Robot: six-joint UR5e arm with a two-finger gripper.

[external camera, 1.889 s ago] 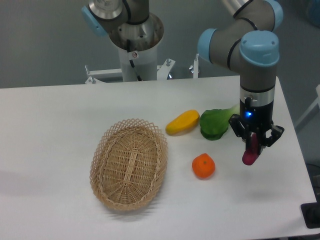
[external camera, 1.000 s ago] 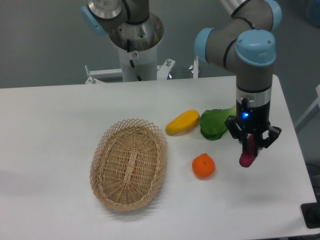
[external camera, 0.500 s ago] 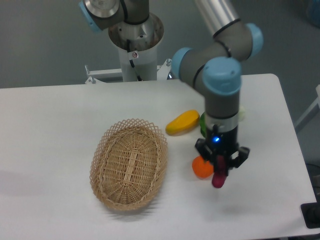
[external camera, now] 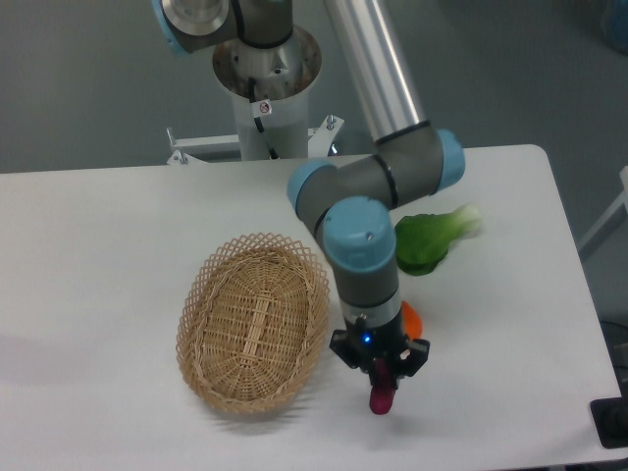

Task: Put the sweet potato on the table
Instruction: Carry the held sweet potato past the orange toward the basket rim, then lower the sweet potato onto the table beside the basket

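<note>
The sweet potato [external camera: 380,397], a small magenta-purple tuber, hangs upright in my gripper [external camera: 379,378], which is shut on its upper end. Its lower tip is close above the white table [external camera: 98,275], to the right of the basket's front end. I cannot tell whether the tip touches the tabletop. The arm's wrist stands upright over the gripper and hides most of the round orange fruit [external camera: 412,318] behind it.
An oval wicker basket [external camera: 253,320] lies left of the gripper, a few centimetres away. A green leafy vegetable [external camera: 432,240] lies behind the arm at right. The table's front edge is near below the gripper. The robot's base column [external camera: 267,88] stands at the back.
The gripper has carried the sweet potato from the right side of the table leftward and toward the front edge, past the orange fruit. The arm now hides the yellow-orange fruit.
</note>
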